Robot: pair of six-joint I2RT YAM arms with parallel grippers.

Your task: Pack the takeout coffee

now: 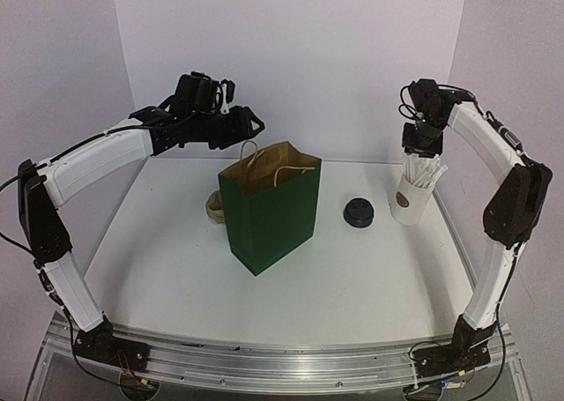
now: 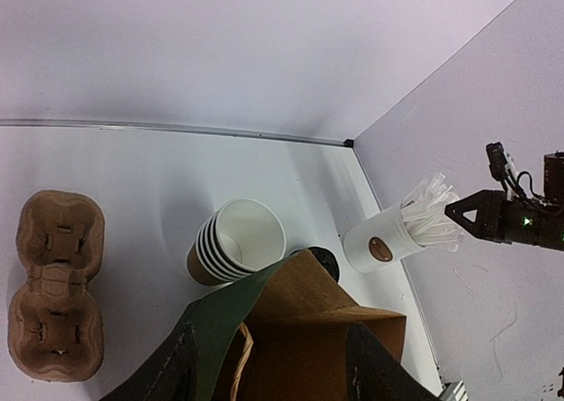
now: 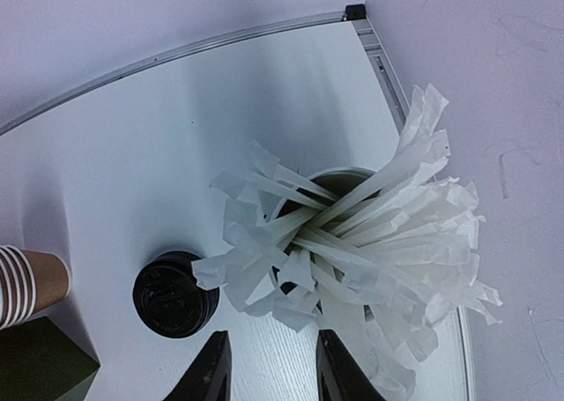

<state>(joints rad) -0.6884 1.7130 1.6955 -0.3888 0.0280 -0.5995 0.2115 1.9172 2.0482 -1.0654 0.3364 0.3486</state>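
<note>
Both hands are empty and nothing is packed yet. Loose black lids lie on the table point(image 1: 352, 286) between the green bag point(image 1: 269, 211) and the white cup of wrapped sticks point(image 1: 412, 198), apart from both. From above you see no cup under them.

Your right hand point(image 3: 273, 348) hangs with its fingers moderately apart directly over the sticks point(image 3: 370, 242), not over the lids. Drop from here and you will likely plough into the wrappers and tip that tall, top-heavy cup. Slide toward the bag first.

At the lids, the grip is the risk. Pinch only the top lid and it may pop off as you lift. Squeeze the lids hard and they could buckle. The gap on either side looks modest, so a widely spread finger could nudge the white cup or the bag.

Your left hand point(image 2: 271, 348) is part open just above the bag's mouth – right where the coffee has to enter. Leave it there and the arms may meet. The bag stands loose with a creased rim, and its twine handles point(image 1: 286, 167) lie across the opening. A cup coming in low or off-centre could snag one and pull the bag over – toward the stack of lidless cups point(image 2: 236, 253) and the cup carrier point(image 2: 55, 295) behind it.
</note>
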